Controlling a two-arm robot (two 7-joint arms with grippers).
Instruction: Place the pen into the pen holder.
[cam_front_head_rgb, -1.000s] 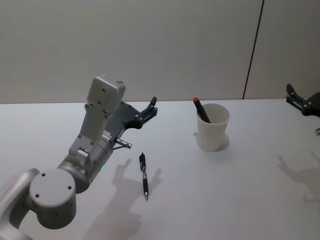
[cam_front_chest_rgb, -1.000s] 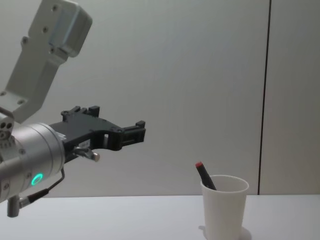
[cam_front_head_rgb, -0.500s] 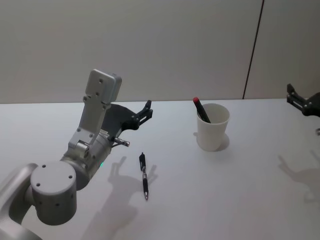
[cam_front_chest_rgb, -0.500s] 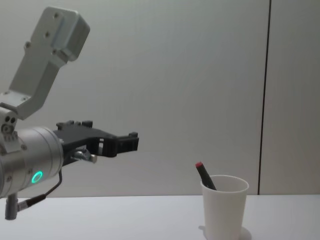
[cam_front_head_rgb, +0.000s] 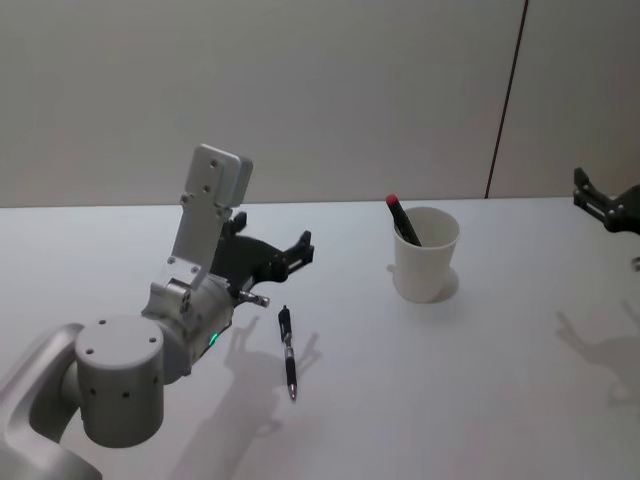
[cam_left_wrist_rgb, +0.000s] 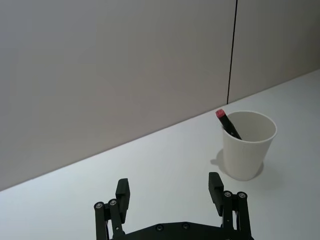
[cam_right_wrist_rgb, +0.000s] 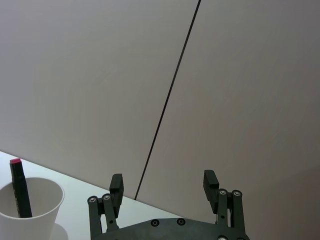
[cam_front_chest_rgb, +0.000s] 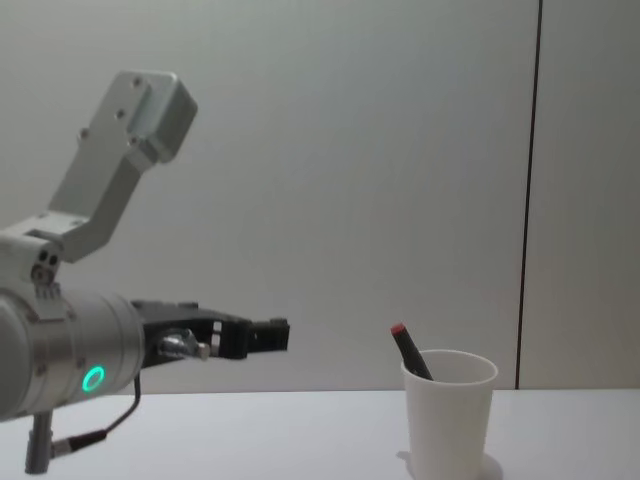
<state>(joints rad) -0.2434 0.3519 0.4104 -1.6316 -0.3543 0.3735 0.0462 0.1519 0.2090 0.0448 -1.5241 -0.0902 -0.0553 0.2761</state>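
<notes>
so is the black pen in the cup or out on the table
Out. The black pen lies flat on the table, apart from the paper cup.

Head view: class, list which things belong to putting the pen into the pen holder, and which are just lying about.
Belong to the job:
black pen, lying flat on the table
pen holder, a white paper cup
left gripper, raised near the black pen, jaws open

Just about:
red-capped marker, leaning inside the pen holder
right gripper, parked at the right edge
</notes>
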